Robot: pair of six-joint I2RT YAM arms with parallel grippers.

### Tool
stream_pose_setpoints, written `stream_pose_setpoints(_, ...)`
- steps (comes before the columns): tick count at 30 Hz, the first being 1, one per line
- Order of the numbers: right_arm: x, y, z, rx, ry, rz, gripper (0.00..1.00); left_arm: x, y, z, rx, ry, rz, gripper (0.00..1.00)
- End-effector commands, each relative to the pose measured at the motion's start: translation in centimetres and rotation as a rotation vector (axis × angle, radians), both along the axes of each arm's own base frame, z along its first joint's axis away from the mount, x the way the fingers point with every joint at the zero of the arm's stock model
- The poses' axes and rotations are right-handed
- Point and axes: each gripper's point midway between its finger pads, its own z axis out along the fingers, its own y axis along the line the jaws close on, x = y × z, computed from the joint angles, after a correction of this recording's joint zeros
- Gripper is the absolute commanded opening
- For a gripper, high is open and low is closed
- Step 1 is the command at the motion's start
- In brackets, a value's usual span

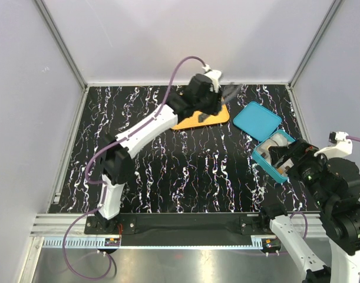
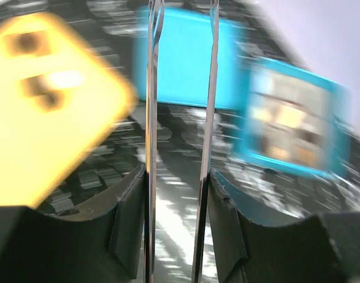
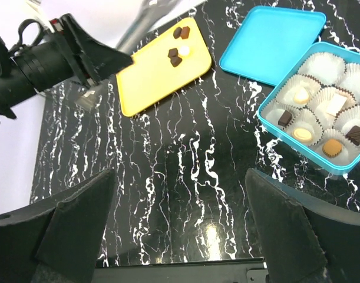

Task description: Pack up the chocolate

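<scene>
Left gripper (image 1: 231,91), fitted with thin metal blades, hangs near the flat orange tray (image 3: 150,79); blur hides whether its tips clamp anything. Right gripper (image 3: 180,194) gapes wide, holding nothing, above the black marbled table (image 1: 197,165). Small dark and cream chocolate pieces (image 3: 174,56): several on the tray, others in paper cups inside the teal rectangular box (image 1: 268,167) beside its lid (image 3: 271,41).

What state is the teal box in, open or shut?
Open. Its lid lies flat on the table beside the teal box, and the right wrist view shows paper cups inside, some holding chocolates.
</scene>
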Motion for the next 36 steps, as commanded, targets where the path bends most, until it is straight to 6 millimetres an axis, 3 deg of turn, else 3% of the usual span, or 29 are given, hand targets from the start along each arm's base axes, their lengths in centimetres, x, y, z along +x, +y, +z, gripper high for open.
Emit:
stream_pose_setpoints(1, 1.6, -0.1, -0.4, -0.010, 0.033, -0.026, 0.99, 3.8, 5.5, -2.4, 0.132, -0.006, 0.177, 0.47)
stream_pose_setpoints(8, 3.0, -0.1, -0.5, -0.025, 0.078, -0.044, 1.00, 7.3, 9.7, -6.2, 0.223, 0.055, 0.258, 0.47)
stream_pose_setpoints(14, 3.7, 0.3, -0.6, -0.006, 0.081, -0.042, 1.00, 8.2, 10.7, -8.5, 0.263, 0.102, 0.257, 0.47)
stream_pose_setpoints(23, 4.5, 0.8, -0.5, -0.002, 0.075, -0.027, 1.00, 7.7, 11.5, -11.4, 0.313, 0.162, 0.281, 0.47)
stream_pose_setpoints(28, 4.7, 1.2, -0.6, 0.006, 0.080, -0.008, 1.00, 7.0, 10.3, -12.6, 0.285, 0.182, 0.209, 0.49)
stream_pose_setpoints(36, 4.5, 1.2, -0.6, 0.014, 0.070, -0.011, 1.00, 8.0, 9.8, -14.8, 0.314, 0.186, 0.205, 0.50)
